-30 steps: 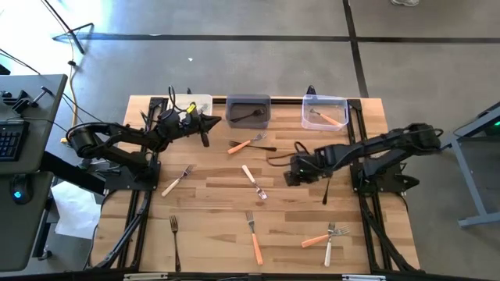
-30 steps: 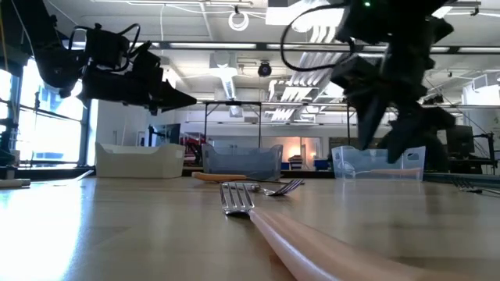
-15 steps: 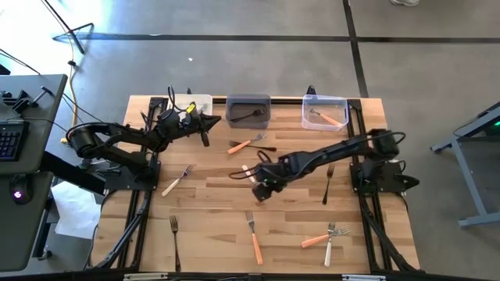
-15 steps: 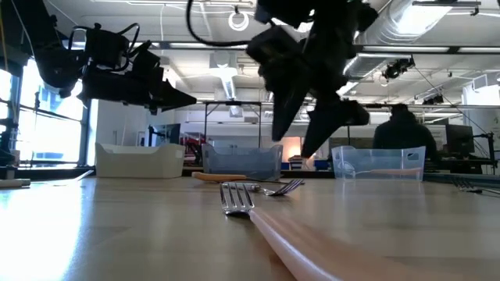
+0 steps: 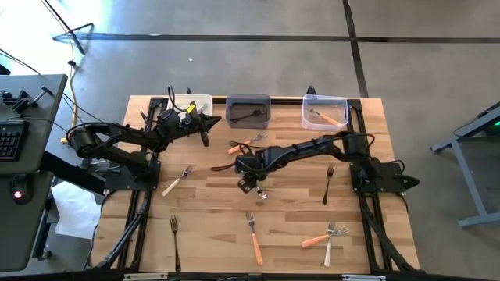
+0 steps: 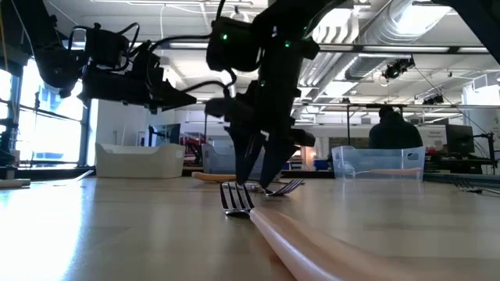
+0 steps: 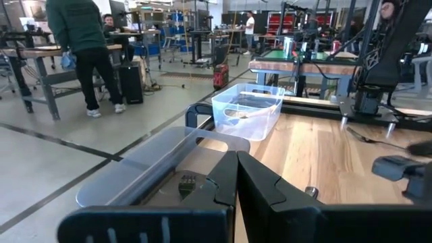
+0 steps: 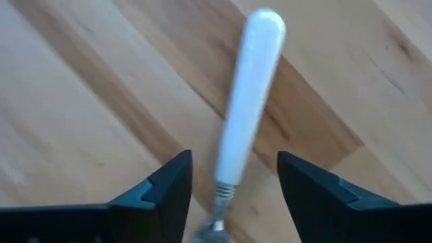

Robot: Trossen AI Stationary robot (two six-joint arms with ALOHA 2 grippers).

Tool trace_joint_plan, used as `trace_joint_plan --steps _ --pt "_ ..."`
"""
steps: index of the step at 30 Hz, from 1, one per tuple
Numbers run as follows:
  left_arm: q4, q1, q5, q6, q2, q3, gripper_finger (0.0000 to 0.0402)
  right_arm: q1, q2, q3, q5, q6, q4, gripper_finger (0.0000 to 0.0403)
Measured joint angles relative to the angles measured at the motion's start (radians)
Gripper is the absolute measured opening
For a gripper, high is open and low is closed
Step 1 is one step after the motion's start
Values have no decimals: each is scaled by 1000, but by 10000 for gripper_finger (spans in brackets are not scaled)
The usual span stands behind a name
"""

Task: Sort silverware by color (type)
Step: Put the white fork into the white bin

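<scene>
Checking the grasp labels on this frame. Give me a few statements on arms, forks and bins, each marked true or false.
1. The right gripper has its fingers open on either side of a white-handled fork lying on the table. True.
2. The left gripper is down at the middle of the table, lifting an orange-handled fork. False: it waits shut near the white bin at the back, holding nothing.
3. The clear bin holds an orange-handled fork. True.
4. The middle, dark bin has nothing in it. False: a dark fork lies inside.
5. Forks still lie loose on the table. True, including an orange-handled one near the front.
</scene>
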Motion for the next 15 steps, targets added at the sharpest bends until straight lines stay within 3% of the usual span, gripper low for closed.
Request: trace_joint_plan --steps 8,12,15 --pt "-11 5 27 28 0 0 0 -4 15 27 -6 -94 -26 139" --pt "-55 -4 210 72 0 24 0 0 -40 27 -45 -184 -84 136" --pt "-277 -47 298 111 0 108 0 24 -100 17 47 -259 -185 126"
